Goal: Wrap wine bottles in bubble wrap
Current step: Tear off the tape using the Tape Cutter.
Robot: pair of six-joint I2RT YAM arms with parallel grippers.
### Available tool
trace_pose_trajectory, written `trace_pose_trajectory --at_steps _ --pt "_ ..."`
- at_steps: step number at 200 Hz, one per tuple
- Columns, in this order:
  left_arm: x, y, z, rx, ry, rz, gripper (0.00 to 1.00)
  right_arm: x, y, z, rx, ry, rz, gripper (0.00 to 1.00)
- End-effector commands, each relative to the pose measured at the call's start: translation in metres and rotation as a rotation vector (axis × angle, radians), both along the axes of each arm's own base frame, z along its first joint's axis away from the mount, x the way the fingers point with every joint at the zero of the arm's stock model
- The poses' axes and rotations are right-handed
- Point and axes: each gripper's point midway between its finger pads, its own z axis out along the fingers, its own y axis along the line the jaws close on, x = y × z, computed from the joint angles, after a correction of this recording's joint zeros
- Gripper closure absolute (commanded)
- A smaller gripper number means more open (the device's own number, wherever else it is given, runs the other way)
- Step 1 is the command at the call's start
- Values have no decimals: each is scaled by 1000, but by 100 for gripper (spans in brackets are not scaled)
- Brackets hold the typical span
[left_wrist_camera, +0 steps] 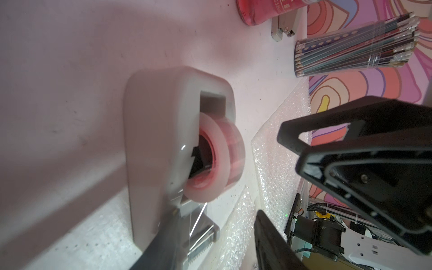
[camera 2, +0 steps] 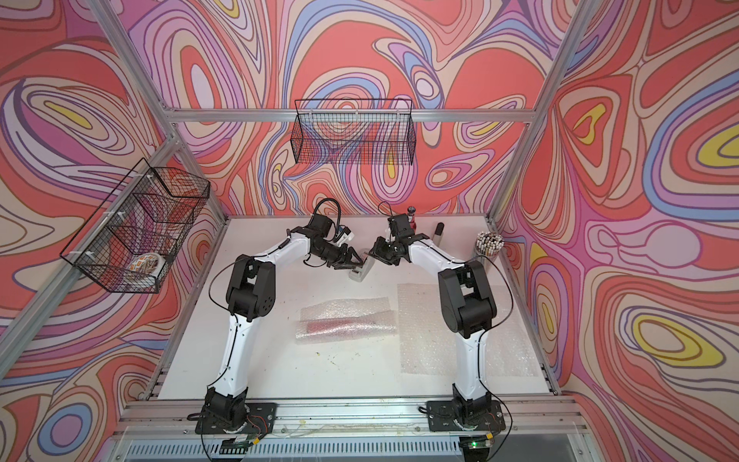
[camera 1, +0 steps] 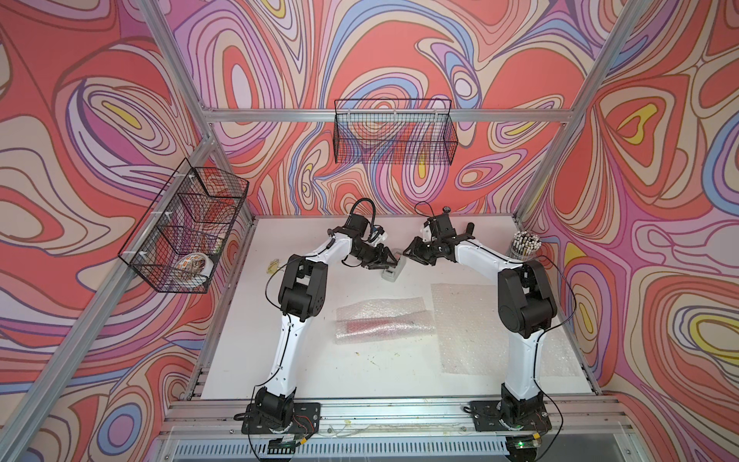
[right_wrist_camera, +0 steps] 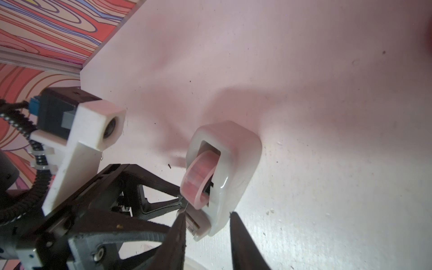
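We see the left gripper (camera 1: 391, 262) reaching in from the left of the tape dispenser (camera 1: 393, 275). Its jaws are roughly half apart and grasp nothing. In the left wrist view its fingers (left_wrist_camera: 268, 238) stand either side of the dispenser's toothed cutter, where a clear tape strip (left_wrist_camera: 197, 219) runs down from the tape roll (left_wrist_camera: 217, 159). In the right wrist view its fingertips sit right at that strip, though we cannot tell whether they touch it. The dispenser stands upright on the white table (camera 1: 320, 360). Just right of the dispenser hangs the right gripper (camera 1: 410, 253), jaws parted and empty. Its own wrist view shows its fingers framing the cutter end, yet the left wrist view shows a band of table between its fingertip (left_wrist_camera: 287, 133) and the roll, so we read it as apart from the dispenser. Nearer the arm bases than the dispenser, the wrapped wine bottle (camera 1: 374, 324) lies on its side. Its red liquid shows as a blurred streak through the rolled bubble wrap (camera 1: 384, 310), whose loose edge lies flat on the dispenser's side. Right of the dispenser, the flat bubble wrap sheet (camera 1: 468, 320) lies spread out, partly under the right arm. Beyond the dispenser and to its right, the second wine bottle (camera 2: 411, 216) stands upright at the table's far edge, unwrapped and dark-capped.
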Motion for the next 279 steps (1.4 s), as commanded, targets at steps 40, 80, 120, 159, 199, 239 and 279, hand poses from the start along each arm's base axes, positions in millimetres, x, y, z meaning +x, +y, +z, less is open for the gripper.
trace_pose_trajectory --at_steps 40,80,120,159,199,239,279 --pt "-7 -7 -3 -32 66 -14 58 -4 -2 -14 0 25 6 63" --pt "-6 -8 2 -41 71 -18 63 -5 -3 -15 0 27 9 60" --pt "-13 -4 -5 -20 93 -31 71 -6 -5 -17 3 32 11 60" --pt "-16 -3 -16 -6 120 -33 75 -7 -3 -17 13 32 17 59" --pt "-16 0 -26 27 124 -35 76 -8 -2 -16 14 29 24 59" --pt "-14 11 -37 118 109 -44 71 -7 -2 -13 13 25 26 59" --pt "-14 11 -30 111 117 -50 69 -6 -2 -11 17 22 28 59"
